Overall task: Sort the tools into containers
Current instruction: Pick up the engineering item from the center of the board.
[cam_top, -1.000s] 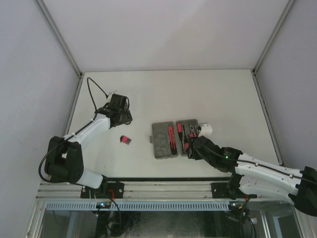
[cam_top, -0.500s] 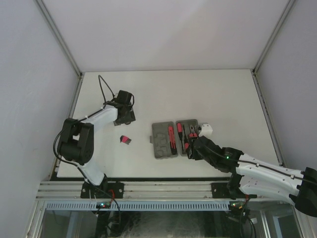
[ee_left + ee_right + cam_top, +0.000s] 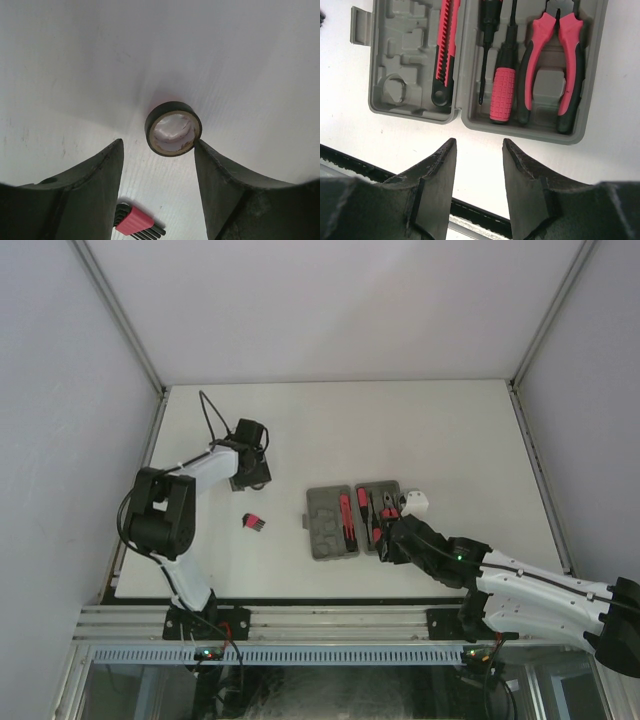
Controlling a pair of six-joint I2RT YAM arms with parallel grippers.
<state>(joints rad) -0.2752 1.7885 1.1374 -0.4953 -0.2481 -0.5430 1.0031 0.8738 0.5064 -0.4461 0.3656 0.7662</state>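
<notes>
Repositioning has put the left gripper (image 3: pixel 157 145), wide and empty, at the small black tape ring (image 3: pixel 173 128) (twelve o'clock of its tips); pickup looks next. The right gripper (image 3: pixel 479 145) hangs half-open, empty.

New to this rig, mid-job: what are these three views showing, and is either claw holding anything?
Two robot arms are bolted at the near edge of a table. The overhead view shows both; the other two look out from each wrist. The left gripper is open, holding nothing, a black tape ring lying just past its tips and a red hex-key set nearer the wrist. The right gripper is open and empty before the grey trays, which hold pliers, a screwdriver and a red-and-black knife.
</notes>
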